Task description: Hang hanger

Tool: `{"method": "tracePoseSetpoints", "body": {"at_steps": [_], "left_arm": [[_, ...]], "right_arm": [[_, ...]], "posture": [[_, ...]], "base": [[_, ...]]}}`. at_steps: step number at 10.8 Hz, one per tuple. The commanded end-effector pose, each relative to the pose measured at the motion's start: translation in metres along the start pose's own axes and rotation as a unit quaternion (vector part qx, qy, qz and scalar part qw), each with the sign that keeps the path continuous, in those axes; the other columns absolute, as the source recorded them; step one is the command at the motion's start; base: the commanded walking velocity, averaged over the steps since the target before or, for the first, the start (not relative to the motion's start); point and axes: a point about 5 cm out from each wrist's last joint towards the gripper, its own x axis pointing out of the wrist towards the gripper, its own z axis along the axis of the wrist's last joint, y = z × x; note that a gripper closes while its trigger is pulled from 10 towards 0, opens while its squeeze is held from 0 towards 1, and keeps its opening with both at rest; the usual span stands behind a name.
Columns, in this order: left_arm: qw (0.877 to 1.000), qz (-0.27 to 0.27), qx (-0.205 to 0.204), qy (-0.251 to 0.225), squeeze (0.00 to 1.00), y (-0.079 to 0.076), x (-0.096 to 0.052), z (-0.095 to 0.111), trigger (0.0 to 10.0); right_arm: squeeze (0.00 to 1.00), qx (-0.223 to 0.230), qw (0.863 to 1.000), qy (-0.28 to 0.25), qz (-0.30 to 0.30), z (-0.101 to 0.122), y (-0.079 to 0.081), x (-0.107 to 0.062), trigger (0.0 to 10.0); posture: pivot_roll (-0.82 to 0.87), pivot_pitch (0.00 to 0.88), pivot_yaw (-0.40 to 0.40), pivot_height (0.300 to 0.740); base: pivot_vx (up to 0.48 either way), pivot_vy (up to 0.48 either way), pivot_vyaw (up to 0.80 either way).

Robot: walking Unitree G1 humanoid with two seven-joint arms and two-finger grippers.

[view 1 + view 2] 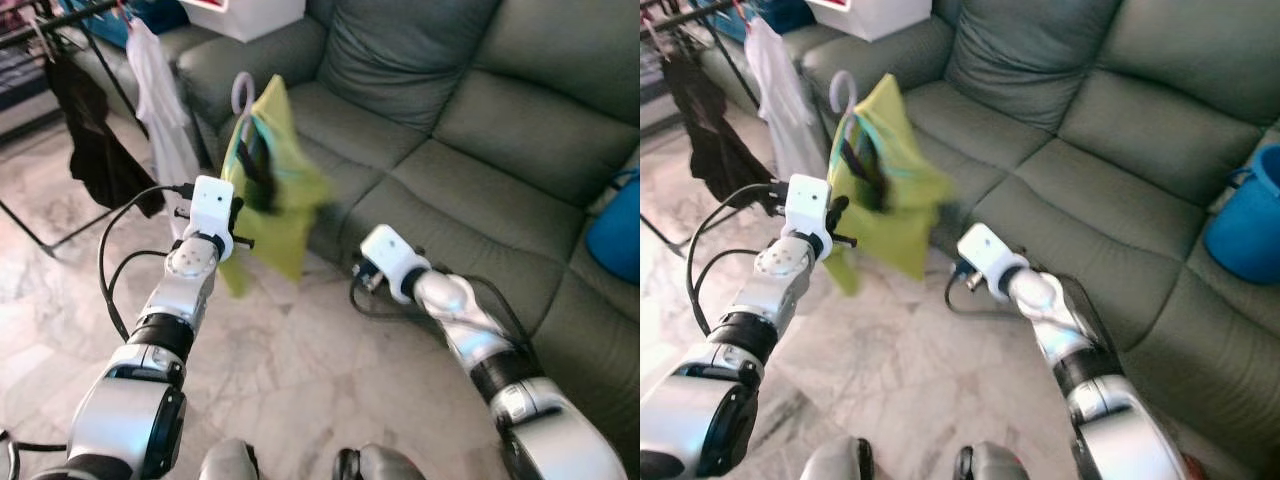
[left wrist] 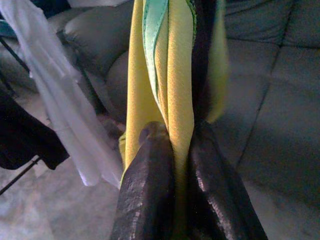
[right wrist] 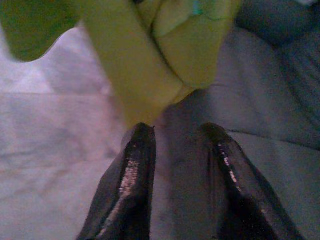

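A yellow-green garment [image 1: 270,190] hangs on a hanger whose pale hook [image 1: 242,92] sticks up above it. My left gripper [image 2: 181,145] is shut on the garment's fabric and holds it up in front of the grey sofa [image 1: 470,130]. In the left wrist view the yellow cloth with its mint edge [image 2: 152,35] runs between the two black fingers [image 2: 150,185]. My right gripper [image 3: 177,132] is open, low beside the sofa's front, to the right of the hanging cloth [image 3: 150,65], with nothing between its fingers.
A clothes rack [image 1: 60,30] stands at the far left with a black garment [image 1: 95,140] and a white one [image 1: 160,100] hanging on it. A white box [image 1: 245,15] sits on the sofa arm. A blue bucket [image 1: 1245,225] rests on the sofa at right. Marble floor [image 1: 300,370] lies below.
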Motion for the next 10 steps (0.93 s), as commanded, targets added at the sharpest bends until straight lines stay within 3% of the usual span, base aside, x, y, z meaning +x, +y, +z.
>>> {"method": "tracePoseSetpoints", "body": {"at_steps": [1, 3, 4, 5, 7, 9, 10], "left_arm": [[0.999, -0.011, 0.012, -0.029, 0.00, 0.005, 0.000, 0.012, 0.0], [0.989, -0.108, 0.082, -0.054, 0.00, 0.003, -0.004, 0.017, 0.0], [0.969, -0.179, 0.154, -0.074, 0.00, 0.005, -0.012, 0.018, 0.0], [0.954, -0.218, 0.188, -0.080, 0.00, 0.004, -0.017, 0.016, 0.0], [0.926, -0.297, 0.217, -0.081, 0.00, 0.004, -0.030, 0.010, 0.0], [0.895, -0.349, 0.269, -0.066, 0.00, 0.005, -0.039, -0.007, 0.0], [0.889, -0.358, 0.276, -0.071, 0.00, 0.002, -0.040, -0.008, 0.0]], "right_arm": [[1.00, -0.008, 0.999, -0.016, 0.035, 0.005, 0.009, -0.005, 10.0], [1.00, -0.028, 0.995, -0.042, 0.092, 0.003, 0.005, -0.032, 10.0], [1.00, -0.062, 0.992, -0.035, 0.107, -0.005, -0.012, -0.056, 10.0], [1.00, -0.099, 0.991, -0.025, 0.090, -0.009, -0.026, -0.068, 10.0], [1.00, -0.122, 0.989, 0.004, 0.083, -0.015, -0.051, -0.092, 10.0], [1.00, -0.170, 0.984, -0.001, 0.061, 0.001, -0.078, -0.107, 10.0], [1.00, -0.189, 0.982, -0.012, 0.020, 0.009, -0.097, -0.110, 10.0]], "posture": [[-0.12, 0.088, -0.039, 0.740], [-0.12, 0.086, -0.037, 0.740], [-0.12, 0.084, -0.035, 0.740], [-0.13, 0.082, -0.038, 0.740], [-0.14, 0.083, -0.030, 0.740], [-0.15, 0.077, -0.025, 0.740], [-0.15, 0.076, -0.025, 0.740]], "base": [[0.000, 0.000, 0.00], [0.000, 0.000, 0.00], [0.000, 0.000, 0.00], [0.000, 0.000, 0.00], [0.000, 0.000, 0.00], [0.000, 0.000, 0.00], [0.000, 0.000, 0.00]]}}
